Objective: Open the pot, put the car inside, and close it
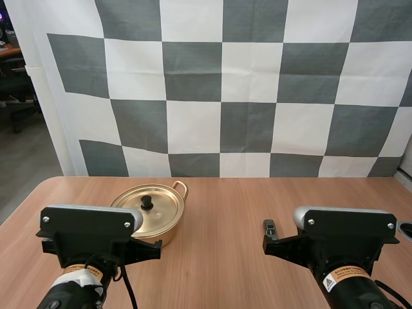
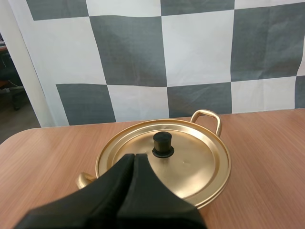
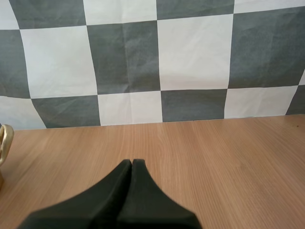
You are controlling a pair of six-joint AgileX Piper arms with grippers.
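A gold pot (image 1: 168,217) with two loop handles stands on the wooden table, left of the middle. Its flat gold lid (image 2: 190,164) lies on it, with a black knob (image 2: 162,144) at the centre. My left gripper (image 2: 133,156) is shut on nothing, its fingers joined in one dark wedge just short of the knob, over the lid's near edge. My right gripper (image 3: 132,162) is also shut on nothing and hovers over bare wood to the right of the pot, fingertips (image 1: 270,226) pointing forward. One pot handle (image 3: 5,138) shows off to the side of the right gripper.
The wooden table (image 1: 225,257) stretches wide between and beyond the two arms. Its rounded left corner (image 1: 38,187) drops off to the floor. A small dark round thing (image 1: 405,229) sits at the table's right edge.
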